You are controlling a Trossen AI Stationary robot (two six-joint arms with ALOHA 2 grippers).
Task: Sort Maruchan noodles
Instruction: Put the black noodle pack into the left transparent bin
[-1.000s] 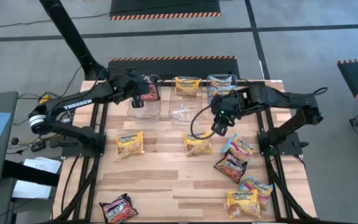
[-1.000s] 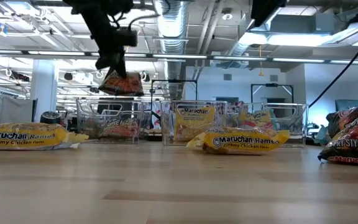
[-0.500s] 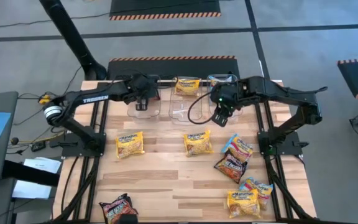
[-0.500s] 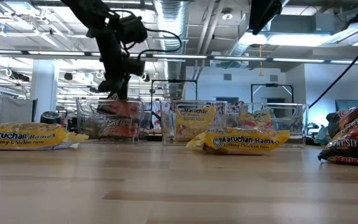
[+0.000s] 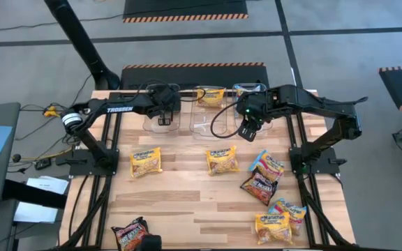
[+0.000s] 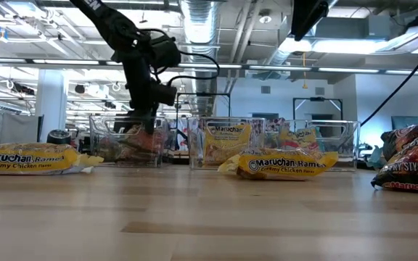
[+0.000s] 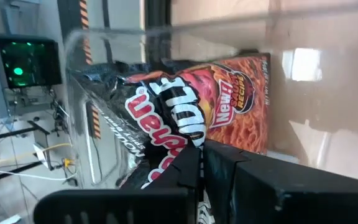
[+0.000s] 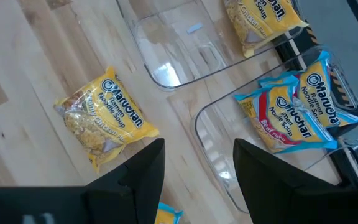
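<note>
My left claw (image 6: 142,129) is down inside the left tub (image 6: 104,138), clamped on a dark maroon-black packet (image 7: 191,118). My right claw (image 8: 194,168) hangs wide and empty, with a yellow packet (image 8: 104,118) on the bench (image 8: 17,62) below it and the tub (image 8: 225,162) of blue packets (image 8: 297,109) just ahead.

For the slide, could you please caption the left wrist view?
Left gripper shut on a dark maroon noodle packet, lowering it into a clear tub.
</note>
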